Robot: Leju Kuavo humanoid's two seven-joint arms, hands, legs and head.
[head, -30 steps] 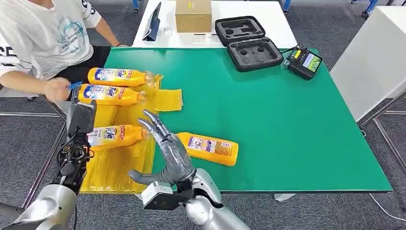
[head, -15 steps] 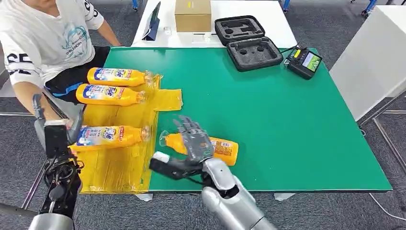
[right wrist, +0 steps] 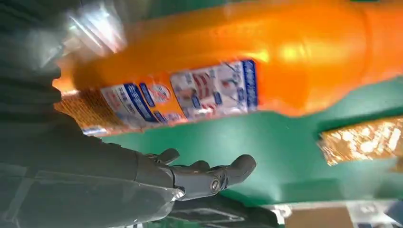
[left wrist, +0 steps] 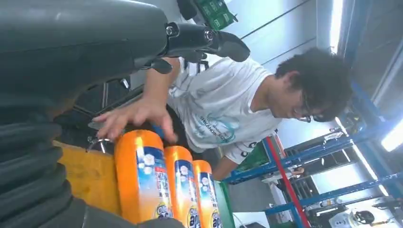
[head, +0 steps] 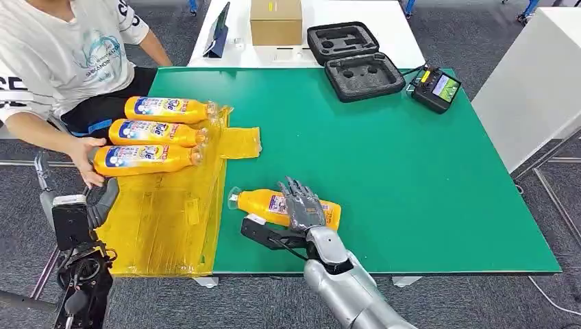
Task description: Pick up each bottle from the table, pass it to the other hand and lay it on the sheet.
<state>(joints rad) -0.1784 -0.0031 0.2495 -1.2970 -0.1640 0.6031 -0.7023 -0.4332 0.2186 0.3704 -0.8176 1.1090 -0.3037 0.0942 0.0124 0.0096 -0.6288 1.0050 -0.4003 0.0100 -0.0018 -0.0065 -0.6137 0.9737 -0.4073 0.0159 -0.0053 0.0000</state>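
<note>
**A:** What lies around the work area?

**B:** In the head view, a black foam-lined case [head: 355, 62] sits open at upper centre, on the far edge of the green table [head: 411, 178]. Right of it is a black handheld controller [head: 436, 89] with a lit screen. Beyond, on a white table [head: 384, 27], stand a cardboard box [head: 276, 21] and a dark tablet [head: 220, 31] propped on edge.

**A:** Anything in the way?

**B:** A person [head: 62, 62] in a white T-shirt sits at upper left, and the person's hand [head: 88, 159] rests against the base of the nearest bottle on the sheet.

**A:** Where are the bottles?

**B:** Three orange bottles [head: 154, 131] lie side by side on the yellow sheet [head: 171, 226] at left of the frame. A fourth bottle [head: 260, 203] lies on the bare green surface at lower centre, its cap pointing towards the sheet.

**A:** And the robot's hands?

**B:** The right hand [head: 296, 214] lies over that fourth bottle, fingers spread flat across its label, the black wrist camera mount sticking out on the near side. The right wrist view shows the fingers reaching past the bottle's far side, and nothing is gripped. The left hand [head: 72, 212] hangs off the table's left edge at lower left, fingers apart, holding nothing.

**A:** The room?

**B:** Grey carpet underfoot, a white cabinet [head: 534, 82] at right; the left wrist view shows blue metal racking [left wrist: 304, 161] behind the person.
</note>
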